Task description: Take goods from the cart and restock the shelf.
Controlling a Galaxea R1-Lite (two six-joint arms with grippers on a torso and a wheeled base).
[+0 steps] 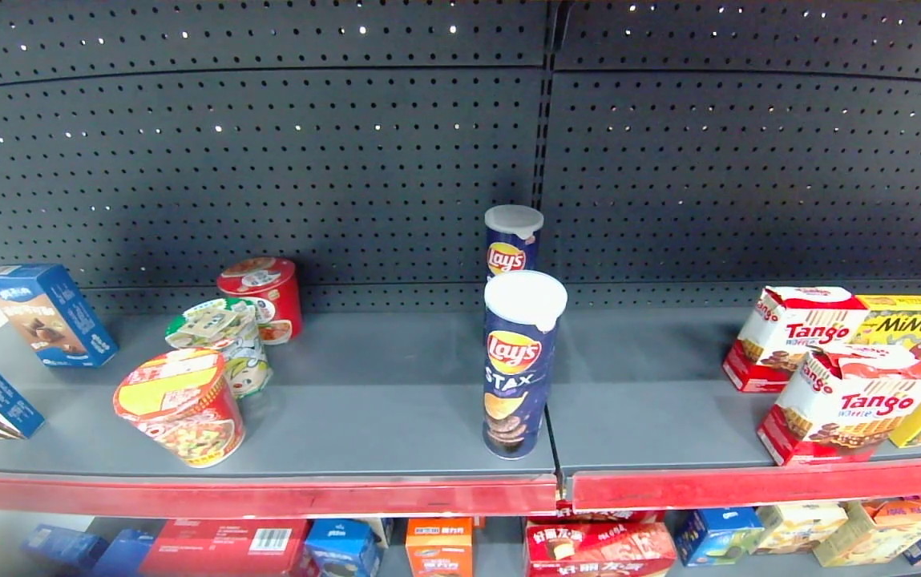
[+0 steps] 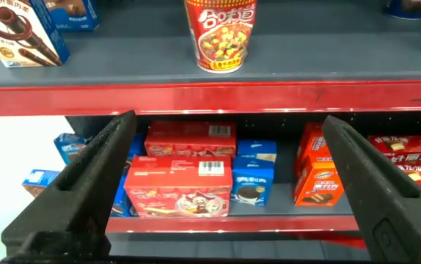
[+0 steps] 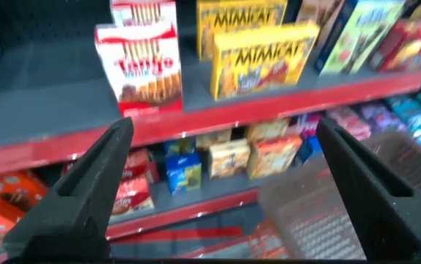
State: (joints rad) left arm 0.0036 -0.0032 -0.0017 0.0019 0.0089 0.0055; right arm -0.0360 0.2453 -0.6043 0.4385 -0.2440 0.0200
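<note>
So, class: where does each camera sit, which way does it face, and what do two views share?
Head view: on the head, looking forward and down at the grey shelf and chip cans.
Left wrist view: on the left arm, facing the shelf front; open left gripper frames it.
Right wrist view: on the right arm, facing the shelf's right end; open right gripper frames it.
Shared: head and left wrist, the front cup noodle; head and right wrist, the wafer boxes.

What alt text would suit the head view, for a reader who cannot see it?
Two blue chip cans stand one behind the other on a grey shelf with a red front edge. Noodle cups stand to their left, wafer boxes to their right.
</note>
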